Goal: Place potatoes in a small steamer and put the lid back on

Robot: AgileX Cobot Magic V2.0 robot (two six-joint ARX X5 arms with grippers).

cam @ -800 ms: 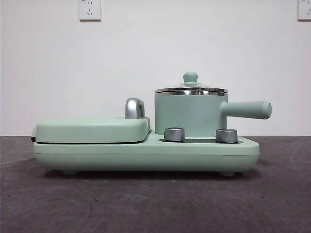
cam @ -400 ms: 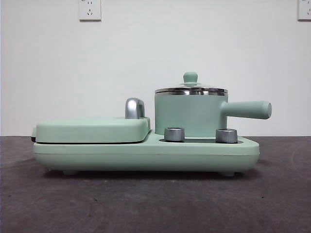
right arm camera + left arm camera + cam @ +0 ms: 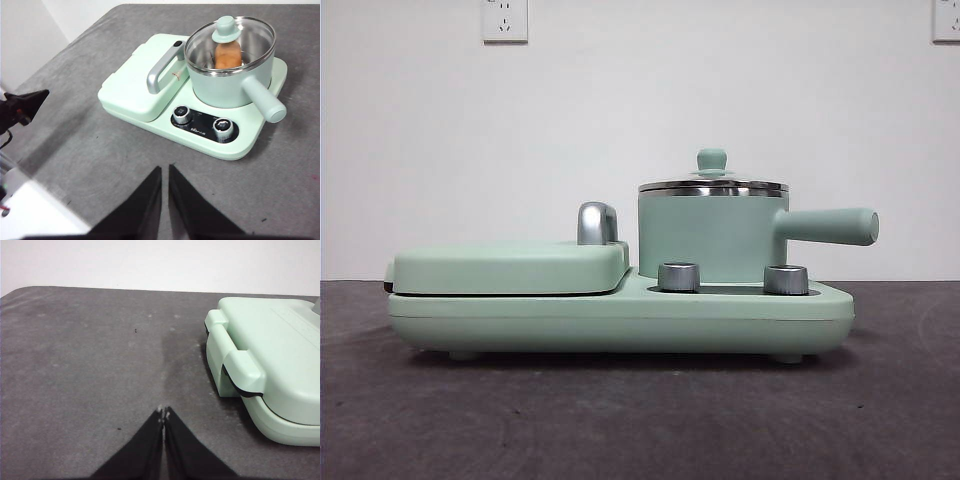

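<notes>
- Front view: potato not visible, the steamer (image 3: pixel 711 238) wall hides whatever is inside. No arm in that view.
- Left wrist view: only one end of the griddle cover (image 3: pixel 272 360) shows, cut off at the frame edge; steamer and lid are out of frame there.
- Right wrist view: potato (image 3: pixel 228 55) seen only through the glass; the lid knob and glare cover part of it.
- Left gripper (image 3: pixel 163 413): jaws pressed together, tips touching, nothing between them. It hangs over bare grey table (image 3: pixel 90 365), near the cooker's griddle end but apart from it. It also shows as a dark tip at the side edge of the right wrist view (image 3: pixel 22 106).
- Right gripper (image 3: pixel 164 170): jaws nearly closed with a thin slit between them, holding nothing. It is above the table on the dial side of the cooker, well apart from it.
- Potato: orange-brown, matte lump, standing inside the steamer, narrower than the pot.
- Steamer: mint-green cylinder with steel rim, straight handle sticking out to the side, sitting on the cooker base (image 3: pixel 620 315) behind the two dials (image 3: pixel 679 276), beside the griddle cover.
- Lid (image 3: pixel 712 185): glass disc with steel rim and mint knob, seated flat on the steamer rim.
</notes>
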